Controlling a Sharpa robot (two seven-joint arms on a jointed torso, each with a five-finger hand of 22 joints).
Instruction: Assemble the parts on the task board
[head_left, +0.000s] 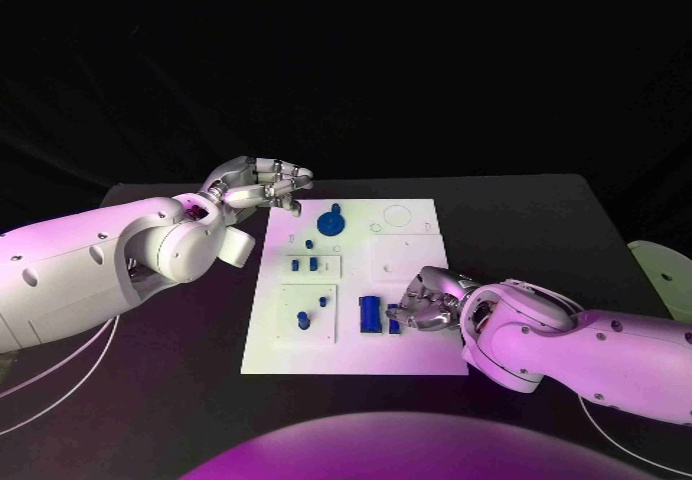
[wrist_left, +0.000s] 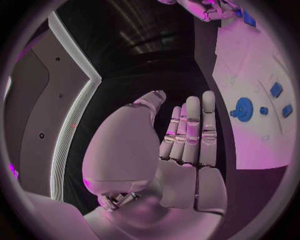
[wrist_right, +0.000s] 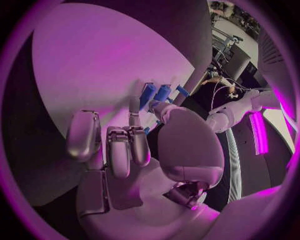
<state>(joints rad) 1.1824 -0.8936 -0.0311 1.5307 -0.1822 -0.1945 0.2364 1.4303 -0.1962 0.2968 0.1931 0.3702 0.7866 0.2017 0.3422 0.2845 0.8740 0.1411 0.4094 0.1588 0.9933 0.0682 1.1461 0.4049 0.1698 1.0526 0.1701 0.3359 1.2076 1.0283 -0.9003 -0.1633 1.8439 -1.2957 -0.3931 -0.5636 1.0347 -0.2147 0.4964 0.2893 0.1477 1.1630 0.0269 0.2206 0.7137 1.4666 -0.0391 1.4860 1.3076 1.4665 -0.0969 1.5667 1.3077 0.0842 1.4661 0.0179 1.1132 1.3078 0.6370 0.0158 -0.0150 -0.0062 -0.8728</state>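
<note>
The white board (head_left: 411, 345) is lying in the middle of the black table (head_left: 173, 400), with small blue parts spread over it. A round blue part (head_left: 332, 219) is standing near the far end of the board, two small blue pieces (head_left: 302, 265) are sitting side by side in a square recess toward the middle, and two more blue pieces are sitting in the recess nearer the robot.

The right robot hand (head_left: 423, 305) is held above the near right part of the board, its fingers curled down beside a long blue block (head_left: 369, 314). From the right wrist view the fingertips (wrist_right: 139, 145) are lying close to several blue pieces (wrist_right: 155, 93); whether they are pinching one cannot be told.

The left robot hand (head_left: 260, 184) is hovering off the far left corner of the board, over the table. In the left wrist view its fingers (wrist_left: 190, 130) are stretched out straight and close together, holding nothing, with the round blue part well apart from them.
</note>
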